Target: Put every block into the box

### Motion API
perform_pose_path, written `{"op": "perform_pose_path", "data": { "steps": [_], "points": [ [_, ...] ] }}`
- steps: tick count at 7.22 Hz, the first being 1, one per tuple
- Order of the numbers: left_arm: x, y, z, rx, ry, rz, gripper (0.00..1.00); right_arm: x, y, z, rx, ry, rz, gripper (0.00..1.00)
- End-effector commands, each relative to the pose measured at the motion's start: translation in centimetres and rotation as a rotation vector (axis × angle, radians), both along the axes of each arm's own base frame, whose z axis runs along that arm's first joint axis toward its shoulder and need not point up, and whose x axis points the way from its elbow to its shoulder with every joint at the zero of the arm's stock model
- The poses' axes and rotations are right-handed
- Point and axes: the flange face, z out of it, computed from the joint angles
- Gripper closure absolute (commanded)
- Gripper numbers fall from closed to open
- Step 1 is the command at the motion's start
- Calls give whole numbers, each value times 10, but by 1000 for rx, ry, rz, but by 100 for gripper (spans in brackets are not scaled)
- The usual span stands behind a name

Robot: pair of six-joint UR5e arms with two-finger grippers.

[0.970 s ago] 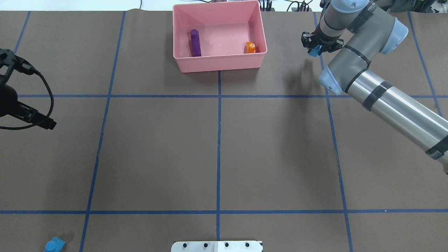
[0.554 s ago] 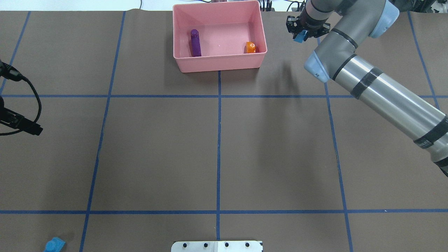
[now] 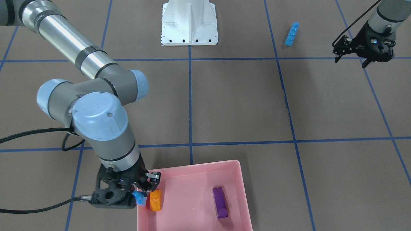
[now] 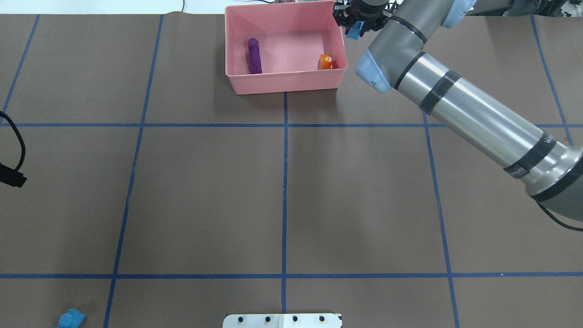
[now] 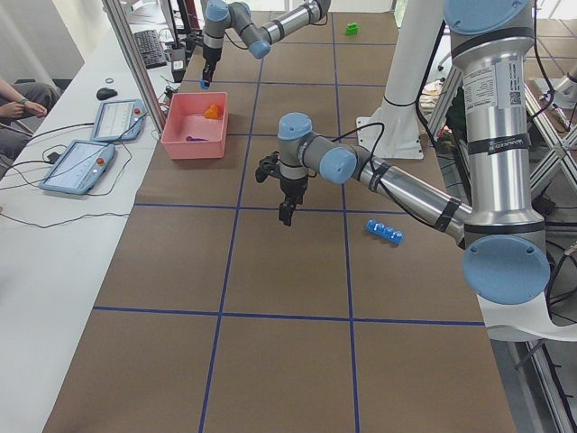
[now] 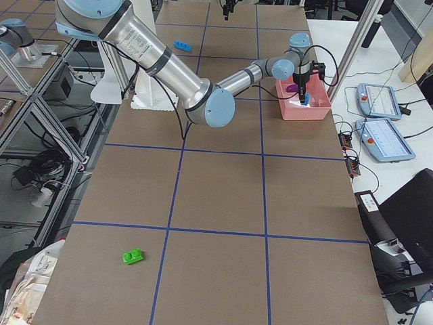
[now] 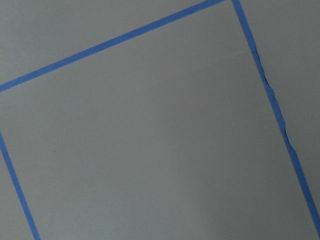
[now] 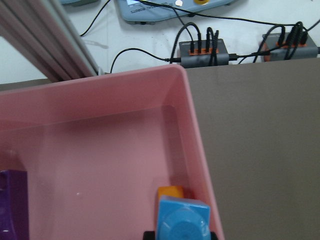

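Note:
My right gripper (image 4: 356, 25) is shut on the small blue block (image 4: 353, 32) and holds it above the right rim of the pink box (image 4: 284, 84). In the right wrist view the blue block (image 8: 183, 220) hangs over the box wall (image 8: 192, 115), just above the orange block (image 8: 171, 192). The purple block (image 4: 254, 55) and the orange block (image 4: 325, 61) lie inside the box. The long blue block (image 3: 291, 33) lies on the table near the robot base. The green block (image 6: 132, 256) lies far off on the right side. My left gripper (image 3: 364, 54) hovers open and empty over bare table.
The white robot base (image 3: 189, 25) stands at the table's near middle edge. Blue tape lines (image 4: 284, 182) cross the brown table cover. Cables and tablets (image 5: 108, 117) lie on the white bench beyond the box.
My right gripper has carried the small blue block leftward and farther back, from beside the box to over its right rim. My left arm has pulled back towards the overhead view's left edge.

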Motion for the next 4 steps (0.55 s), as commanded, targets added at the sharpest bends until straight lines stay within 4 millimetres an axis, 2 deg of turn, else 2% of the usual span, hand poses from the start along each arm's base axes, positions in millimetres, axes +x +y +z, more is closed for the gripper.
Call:
{"op": "perform_pose_path", "data": {
  "steps": [1, 2, 3, 4],
  "points": [
    [0, 0, 1, -2, 0, 1, 0, -48, 16, -31, 74, 40, -50, 100],
    [0, 0, 1, -2, 0, 1, 0, -64, 28, -34, 88, 41, -64, 100],
    [0, 0, 2, -3, -1, 1, 0, -83, 35, -24, 106, 42, -73, 100],
    [0, 0, 3, -5, -3, 1, 0, -91, 35, -15, 105, 44, -79, 97]
  ]
}}
